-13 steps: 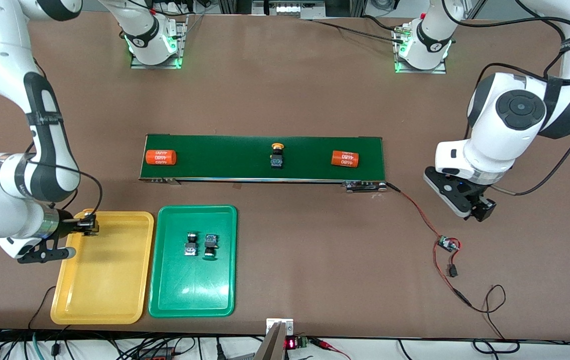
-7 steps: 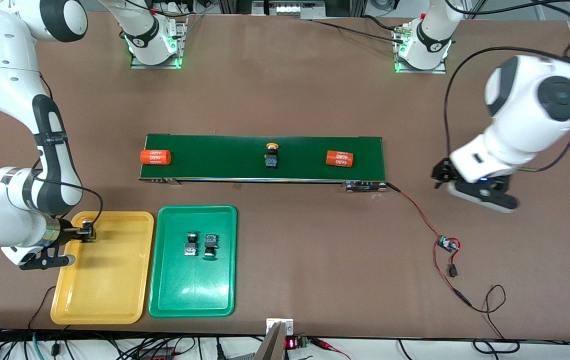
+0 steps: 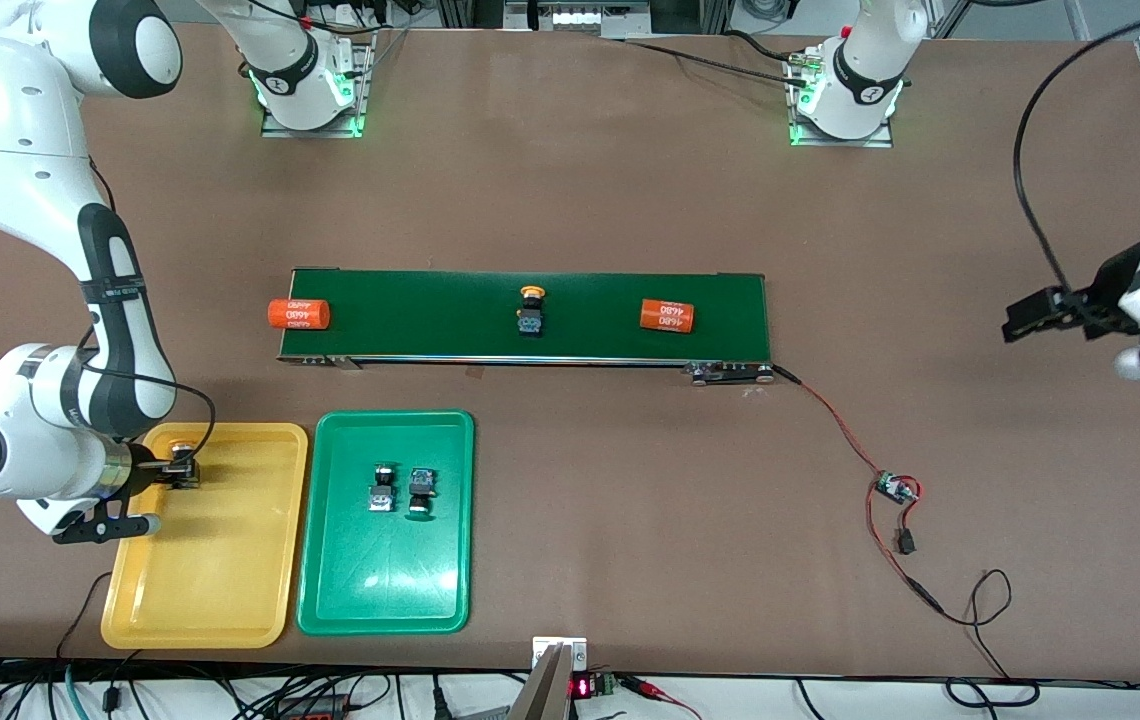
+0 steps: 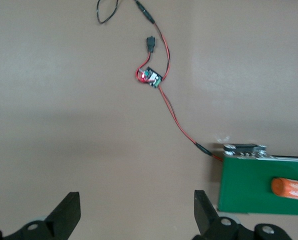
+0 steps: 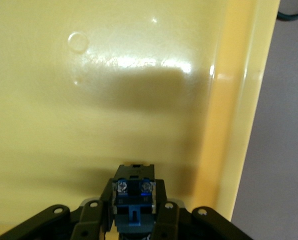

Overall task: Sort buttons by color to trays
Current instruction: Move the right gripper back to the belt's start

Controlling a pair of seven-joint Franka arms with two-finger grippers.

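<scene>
My right gripper (image 3: 185, 470) is shut on a button (image 5: 134, 200) with a black-and-blue body, low over the yellow tray (image 3: 210, 560) at the corner nearest the right arm; its cap is hidden. The tray floor (image 5: 114, 75) shows bare under it. Two buttons (image 3: 382, 487) (image 3: 420, 490) lie side by side in the green tray (image 3: 385, 580). A yellow-capped button (image 3: 530, 310) rides mid-belt on the dark green conveyor (image 3: 430, 300). My left gripper (image 3: 1020, 327) (image 4: 136, 215) hangs open over bare table at the left arm's end, holding nothing.
Two orange cylinders (image 3: 297, 314) (image 3: 667, 315) lie on the belt, one at its edge toward the right arm's end. A small circuit board (image 3: 895, 487) (image 4: 151, 77) with red and black wires runs from the belt's end (image 4: 264, 185) toward the front camera.
The left arm has swung away from the belt toward its own end of the table. Everything on the belt has drifted toward the right arm's end. The right gripper has shifted slightly, still holding its button.
</scene>
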